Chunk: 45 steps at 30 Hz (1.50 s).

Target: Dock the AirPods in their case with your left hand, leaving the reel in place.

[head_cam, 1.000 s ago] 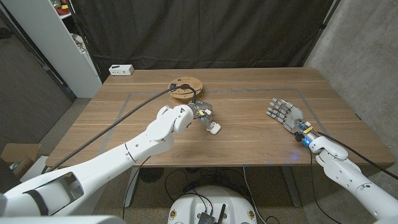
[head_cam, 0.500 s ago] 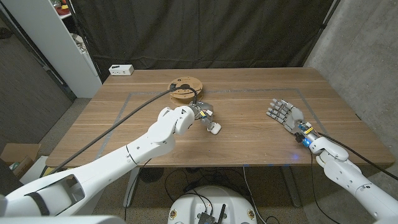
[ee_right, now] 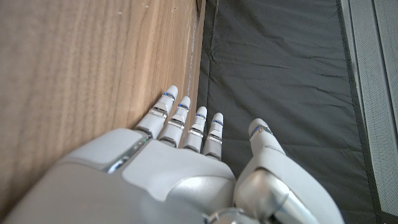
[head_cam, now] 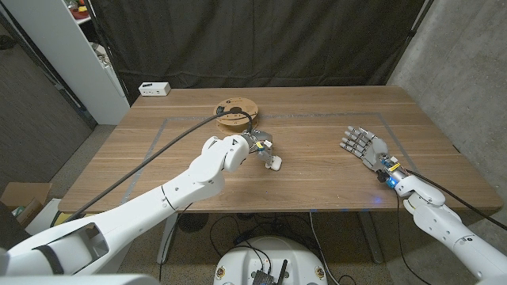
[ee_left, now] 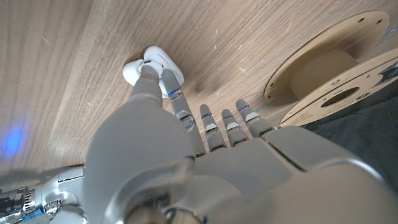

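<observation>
Surface: a wooden surface [head_cam: 317,134] is seen in the head view, with a faint rectangular outline marked on it.

AirPods case: a small white case [head_cam: 273,164] is seen lying on the surface near its middle, just beside the left hand; in the left wrist view the case [ee_left: 163,60] is touched by two fingertips of that hand. Whether its lid is up cannot be told, and no earbuds can be made out.

Left hand: the left hand [head_cam: 257,146] is held between the reel and the case. Its fingers [ee_left: 180,106] are stretched out and slightly apart, two of them set against the case; the rest are kept off it. Whether the case is pinched or only touched cannot be told.

Reel: a round wooden reel [head_cam: 236,111] is seen lying on the surface behind the left hand, apart from the case; its pale flanges [ee_left: 336,68] are shown near the fingertips in the left wrist view, not touched.

Right hand: the right hand [head_cam: 363,146] is placed well apart at the right side of the surface, fingers [ee_right: 186,121] straight, slightly spread, nothing held.

White box: a small white box [head_cam: 154,89] is seen at the far left corner of the surface.
</observation>
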Motion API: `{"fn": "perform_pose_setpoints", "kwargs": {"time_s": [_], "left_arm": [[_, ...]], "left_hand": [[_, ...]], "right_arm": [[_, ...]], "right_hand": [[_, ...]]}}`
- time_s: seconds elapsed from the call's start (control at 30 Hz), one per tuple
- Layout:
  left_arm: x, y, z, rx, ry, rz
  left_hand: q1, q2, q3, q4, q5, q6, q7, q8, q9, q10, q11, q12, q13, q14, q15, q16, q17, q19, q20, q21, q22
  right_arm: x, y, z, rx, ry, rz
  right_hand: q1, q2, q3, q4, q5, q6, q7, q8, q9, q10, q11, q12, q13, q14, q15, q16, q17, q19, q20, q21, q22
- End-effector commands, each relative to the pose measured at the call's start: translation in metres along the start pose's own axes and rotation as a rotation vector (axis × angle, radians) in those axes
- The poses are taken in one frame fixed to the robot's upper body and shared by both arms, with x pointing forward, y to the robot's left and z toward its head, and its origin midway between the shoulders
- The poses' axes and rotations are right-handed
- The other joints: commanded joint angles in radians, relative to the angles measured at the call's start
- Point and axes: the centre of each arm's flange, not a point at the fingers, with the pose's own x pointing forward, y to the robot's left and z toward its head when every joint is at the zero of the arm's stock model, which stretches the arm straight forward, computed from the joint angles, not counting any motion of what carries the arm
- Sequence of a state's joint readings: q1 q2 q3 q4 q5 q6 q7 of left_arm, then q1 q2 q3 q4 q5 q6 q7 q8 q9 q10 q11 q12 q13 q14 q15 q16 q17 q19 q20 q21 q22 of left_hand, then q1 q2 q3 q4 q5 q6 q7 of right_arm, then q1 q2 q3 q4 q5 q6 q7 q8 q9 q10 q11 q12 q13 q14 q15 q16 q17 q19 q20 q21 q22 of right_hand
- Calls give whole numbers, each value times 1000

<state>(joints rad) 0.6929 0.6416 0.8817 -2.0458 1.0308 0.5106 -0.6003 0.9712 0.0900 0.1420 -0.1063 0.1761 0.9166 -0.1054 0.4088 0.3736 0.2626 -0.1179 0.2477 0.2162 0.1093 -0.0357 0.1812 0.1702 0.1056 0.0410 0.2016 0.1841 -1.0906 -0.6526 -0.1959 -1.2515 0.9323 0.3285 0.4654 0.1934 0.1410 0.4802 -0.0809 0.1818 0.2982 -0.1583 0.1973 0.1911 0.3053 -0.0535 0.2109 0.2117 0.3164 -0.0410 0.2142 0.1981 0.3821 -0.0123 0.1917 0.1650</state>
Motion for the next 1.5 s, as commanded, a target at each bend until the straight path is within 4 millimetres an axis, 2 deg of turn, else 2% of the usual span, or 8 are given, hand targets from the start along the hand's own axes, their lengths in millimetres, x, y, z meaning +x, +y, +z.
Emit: {"fn": "perform_pose_setpoints", "kwargs": {"time_s": [0.03,0.13,0.2,0.33,0.37,0.9,1.27,1.5], "left_arm": [[2,-2,3,-13,-3,-8],[2,-2,4,-16,-6,-3],[2,-2,4,-21,-9,0],[2,-1,5,-26,-20,10],[2,-1,5,-31,-26,12],[-2,1,6,-55,-49,21],[-14,3,0,-113,-77,99],[-12,0,-2,-112,-115,41]], "left_hand": [[-13,-2,-2,0,0,-29,-15,-17,-4,1,3,-3,5,12,-85,5,2,4,5,6,3],[-15,-4,-3,-2,1,-58,-24,-33,-8,-4,2,-5,5,13,-83,5,3,3,9,6,3],[-17,-4,-4,-4,3,-98,-48,-56,-14,-6,1,-6,6,13,-80,5,4,3,11,7,3],[-21,-1,-3,-6,4,-138,-65,-78,-20,-9,3,-5,9,13,-73,5,4,4,17,8,4],[-21,-1,-3,-7,4,-157,-76,-89,-23,-10,3,-5,10,13,-71,5,5,4,17,8,4],[-22,0,-2,-13,4,-191,-81,-115,-33,-16,1,-4,15,11,-67,4,5,2,27,8,5],[-30,0,-4,-14,3,-233,-103,-143,-42,-19,-1,-3,19,16,-67,7,6,9,27,12,6],[-43,2,-7,-10,4,-232,-115,-156,-53,-27,2,-3,23,7,-71,4,8,-1,37,9,7]], "right_arm": [[1,1,-1,4,-7,13],[1,1,-1,5,-9,14],[1,1,-1,3,-10,17],[1,0,-1,0,-14,20],[1,0,-1,3,-15,17],[5,2,-3,9,-21,32],[8,3,-4,11,-19,38],[8,4,-4,9,-24,38]], "right_hand": [[6,43,8,3,0,3,-5,4,2,1,1,-2,3,-5,-108,5,6,-5,-1,-3,6],[7,43,9,4,0,5,-4,4,2,2,-2,-2,3,-5,-108,6,7,-5,0,-3,6],[7,43,9,5,0,7,-3,5,2,3,-3,-1,3,-5,-107,6,8,-5,0,-3,6],[8,42,10,6,-1,9,-2,5,2,5,-3,-1,4,-5,-108,7,8,-6,0,-3,6],[8,42,10,6,-1,10,-3,5,2,5,-1,-1,4,-5,-108,7,8,-6,0,-3,6],[10,39,14,12,-3,11,-1,4,2,8,1,0,4,-4,-107,10,11,-7,1,-2,6],[13,37,15,12,-3,12,1,3,2,9,1,0,5,-4,-105,12,11,-6,3,-1,6],[13,35,14,13,-4,11,1,3,2,10,0,0,5,-4,-104,13,12,-6,4,-1,6]]}}
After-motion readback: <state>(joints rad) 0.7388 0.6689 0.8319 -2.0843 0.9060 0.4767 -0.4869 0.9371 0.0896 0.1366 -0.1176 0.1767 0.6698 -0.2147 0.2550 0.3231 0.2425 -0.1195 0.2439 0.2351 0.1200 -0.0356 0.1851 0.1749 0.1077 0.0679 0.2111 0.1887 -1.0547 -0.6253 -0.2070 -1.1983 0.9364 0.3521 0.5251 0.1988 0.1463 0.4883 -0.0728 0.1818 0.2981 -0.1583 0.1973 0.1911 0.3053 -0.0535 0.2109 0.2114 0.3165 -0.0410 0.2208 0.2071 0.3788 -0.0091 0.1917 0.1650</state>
